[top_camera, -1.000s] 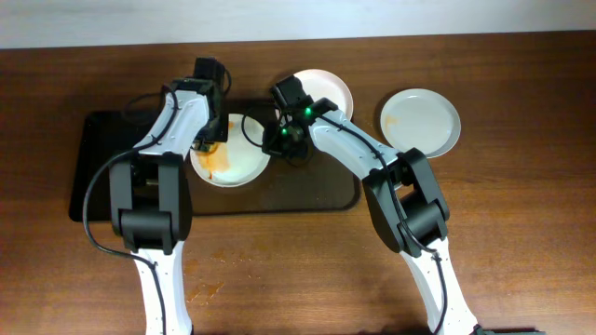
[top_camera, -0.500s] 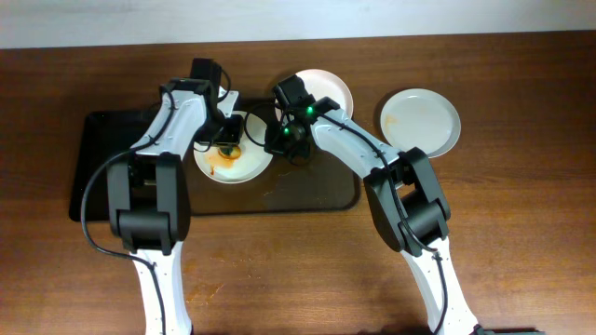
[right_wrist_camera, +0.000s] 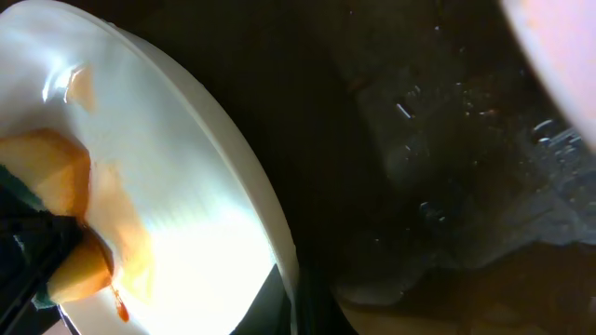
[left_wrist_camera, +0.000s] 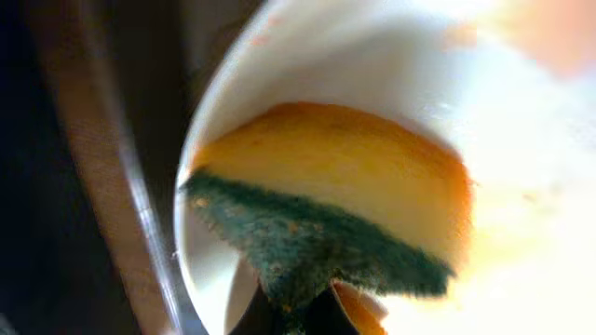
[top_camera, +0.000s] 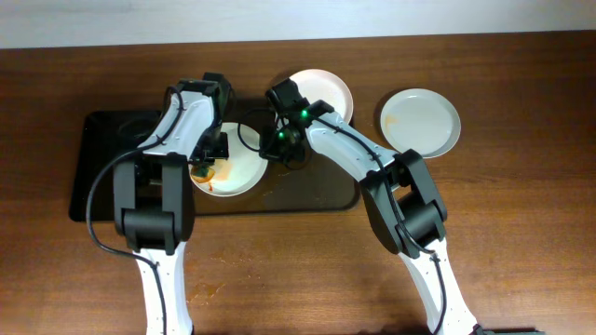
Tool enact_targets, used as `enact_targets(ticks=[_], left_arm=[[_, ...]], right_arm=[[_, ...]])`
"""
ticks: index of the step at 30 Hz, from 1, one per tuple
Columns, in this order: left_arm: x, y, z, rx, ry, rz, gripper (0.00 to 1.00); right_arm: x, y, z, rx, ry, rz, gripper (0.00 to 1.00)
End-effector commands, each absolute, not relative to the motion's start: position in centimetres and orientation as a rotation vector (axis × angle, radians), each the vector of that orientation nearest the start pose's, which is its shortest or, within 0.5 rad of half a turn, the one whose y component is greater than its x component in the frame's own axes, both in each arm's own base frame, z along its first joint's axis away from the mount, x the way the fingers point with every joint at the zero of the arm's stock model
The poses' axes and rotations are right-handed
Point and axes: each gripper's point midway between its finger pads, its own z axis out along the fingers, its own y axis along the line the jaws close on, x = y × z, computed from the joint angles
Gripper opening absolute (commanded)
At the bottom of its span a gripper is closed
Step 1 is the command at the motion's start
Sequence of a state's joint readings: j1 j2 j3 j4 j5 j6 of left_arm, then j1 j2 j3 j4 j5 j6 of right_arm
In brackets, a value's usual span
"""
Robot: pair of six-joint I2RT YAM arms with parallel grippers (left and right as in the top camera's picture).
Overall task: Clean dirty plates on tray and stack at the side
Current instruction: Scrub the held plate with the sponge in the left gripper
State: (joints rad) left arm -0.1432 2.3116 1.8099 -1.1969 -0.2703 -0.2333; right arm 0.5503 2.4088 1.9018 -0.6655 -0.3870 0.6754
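A white dirty plate with orange sauce smears lies on the black tray. My left gripper is shut on a yellow sponge with a green scrub side and presses it on the plate's left part. My right gripper is shut on the plate's right rim. The sponge also shows at the left edge of the right wrist view, with orange sauce streaks beside it.
Two white plates lie on the wooden table beyond the tray: one at the back centre, one at the right. The tray's wet dark surface lies right of the held plate. Small orange spots mark the table near the front.
My left gripper has moved the sponge from the plate's upper middle down to its lower left. The plate has shifted slightly. The right gripper stays on the rim.
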Motion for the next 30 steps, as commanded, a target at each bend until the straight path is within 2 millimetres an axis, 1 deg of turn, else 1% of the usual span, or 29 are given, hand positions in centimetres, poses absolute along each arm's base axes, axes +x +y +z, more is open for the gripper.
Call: enact_targets(ticks=[1, 2, 3, 4, 6, 8, 9, 10, 11, 12, 13, 14, 15, 16, 17, 18, 20, 21, 22, 23, 24, 25, 26, 28, 29, 30], left_arm=[[39.8, -9.3, -2.5, 0.386, 3.256, -0.383, 0.01], [39.9, -10.5, -2.2, 0.428, 3.221, -0.504, 0.00], [40.2, -11.4, -1.9, 0.434, 3.187, -0.589, 0.00], [40.6, -11.8, -1.8, 0.433, 3.164, -0.617, 0.00], [41.2, -11.9, -1.9, 0.434, 3.135, -0.622, 0.00], [42.9, -11.9, -1.9, 0.417, 3.072, -0.610, 0.01], [44.0, -11.5, -2.0, 0.371, 3.046, -0.575, 0.00], [44.9, -10.6, -2.2, 0.329, 3.037, -0.497, 0.00], [45.9, -9.3, -2.4, 0.253, 3.030, -0.391, 0.00], [47.2, -7.5, -2.7, 0.143, 3.012, -0.229, 0.01], [47.8, -6.4, -2.8, 0.079, 2.997, -0.132, 0.00], [48.5, -3.9, -2.7, -0.049, 2.968, 0.076, 0.00], [48.3, -2.1, -2.5, -0.142, 2.956, 0.222, 0.00], [47.6, -0.7, -2.4, -0.206, 2.959, 0.342, 0.00], [46.9, -0.3, -2.3, -0.212, 2.977, 0.387, 0.00], [46.3, -0.2, -2.4, -0.207, 3.001, 0.399, 0.01], [44.4, -0.4, -2.5, -0.167, 3.088, 0.399, 0.01], [43.6, -0.7, -2.6, -0.100, 3.134, 0.375, 0.00], [42.3, -1.7, -2.7, 0.036, 3.208, 0.285, 0.00], [41.4, -2.7, -2.8, 0.122, 3.255, 0.185, 0.01], [40.4, -4.2, -2.8, 0.241, 3.296, 0.028, 0.00], [39.9, -5.1, -2.7, 0.316, 3.303, -0.073, 0.01], [39.5, -6.4, -2.5, 0.413, 3.297, -0.213, 0.01], [38.6, -9.6, -1.7, 0.629, 3.217, -0.560, 0.01], [38.6, -10.5, -1.3, 0.662, 3.180, -0.654, 0.00], [38.7, -11.0, -1.2, 0.660, 3.158, -0.694, 0.00]], right_arm=[[43.9, 33.4, -0.3, 0.113, 2.947, 0.780, 0.04], [43.8, 33.4, -0.4, 0.113, 2.948, 0.779, 0.04], [43.8, 33.4, -0.4, 0.114, 2.949, 0.778, 0.04], [43.8, 33.4, -0.4, 0.114, 2.949, 0.778, 0.04], [43.8, 33.4, -0.4, 0.114, 2.949, 0.778, 0.04], [43.8, 33.4, -0.4, 0.114, 2.949, 0.779, 0.04], [43.8, 33.4, -0.4, 0.114, 2.950, 0.778, 0.04], [43.8, 33.4, -0.4, 0.114, 2.950, 0.778, 0.04], [43.8, 33.4, -0.4, 0.114, 2.950, 0.778, 0.04], [43.8, 33.4, -0.4, 0.114, 2.950, 0.777, 0.04], [43.8, 33.4, -0.4, 0.114, 2.950, 0.777, 0.04], [43.8, 33.4, -0.4, 0.114, 2.950, 0.777, 0.04], [43.8, 33.4, -0.4, 0.114, 2.950, 0.777, 0.04], [43.8, 33.3, -0.4, 0.114, 2.951, 0.776, 0.04], [43.8, 33.3, -0.4, 0.114, 2.951, 0.776, 0.04], [43.8, 33.3, -0.4, 0.115, 2.951, 0.776, 0.04], [43.8, 33.3, -0.4, 0.115, 2.951, 0.777, 0.04], [43.8, 33.3, -0.4, 0.115, 2.951, 0.777, 0.04], [43.8, 33.3, -0.4, 0.115, 2.951, 0.777, 0.04], [43.8, 33.3, -0.4, 0.115, 2.951, 0.777, 0.04], [43.8, 33.3, -0.4, 0.115, 2.951, 0.777, 0.04], [43.8, 33.3, -0.4, 0.115, 2.951, 0.777, 0.04], [43.8, 33.3, -0.4, 0.115, 2.951, 0.777, 0.04], [43.8, 33.3, -0.4, 0.115, 2.951, 0.777, 0.04], [43.8, 33.3, -0.4, 0.115, 2.951, 0.777, 0.04], [43.8, 33.3, -0.4, 0.115, 2.951, 0.777, 0.04]])
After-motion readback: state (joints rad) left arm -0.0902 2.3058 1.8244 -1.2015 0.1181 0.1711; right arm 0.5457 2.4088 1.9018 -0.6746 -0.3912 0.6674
